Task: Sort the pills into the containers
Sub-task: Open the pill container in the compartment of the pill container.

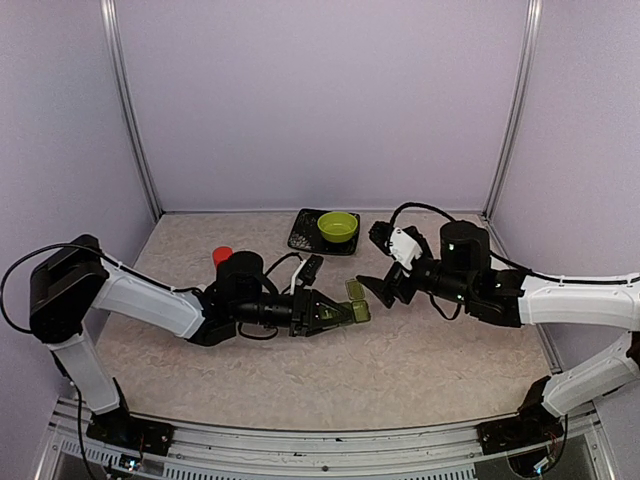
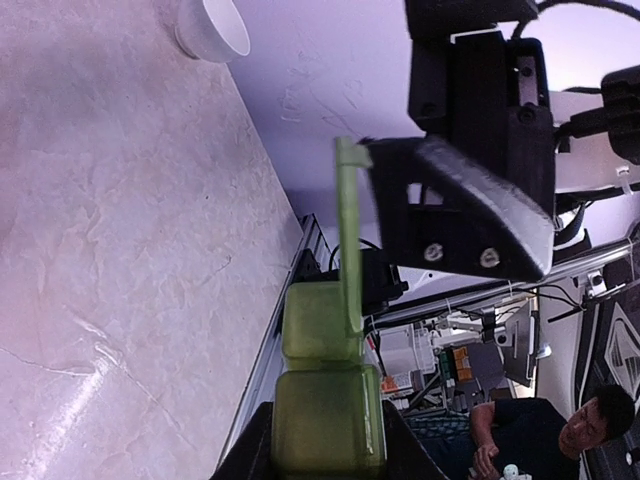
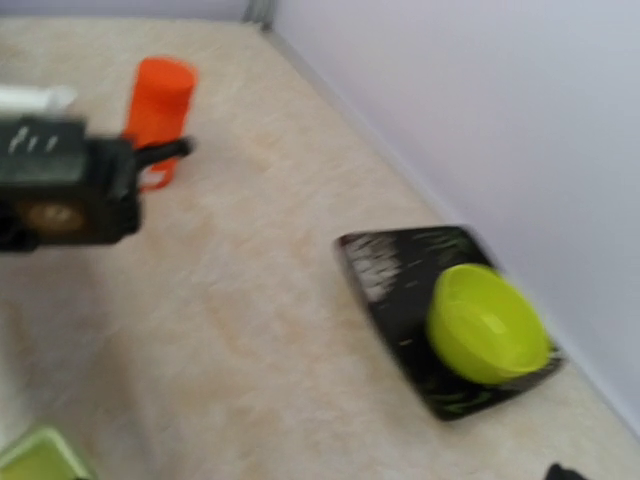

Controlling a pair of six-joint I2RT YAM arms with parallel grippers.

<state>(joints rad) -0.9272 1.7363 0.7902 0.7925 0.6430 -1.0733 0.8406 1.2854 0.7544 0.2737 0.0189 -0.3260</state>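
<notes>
The containers (image 1: 345,312) are dark green boxes joined in a row, held off the table in my left gripper (image 1: 335,313), which is shut on the near box (image 2: 325,415). The far box's hinged lid (image 2: 349,230) stands open. My right gripper (image 1: 385,290) is just right of that lid, with its black finger (image 2: 470,215) touching the lid's tip, and its jaws look spread and empty. Pale printed marks (image 1: 303,240) lie on a black tray (image 1: 312,243) at the back, and they show blurred in the right wrist view (image 3: 375,268).
A lime bowl (image 1: 338,226) sits on the black tray (image 3: 400,345). An orange bottle (image 1: 222,256) stands behind the left arm, also seen in the right wrist view (image 3: 158,100). A white cup (image 2: 212,25) stands on the table. Lilac walls close in the back and sides.
</notes>
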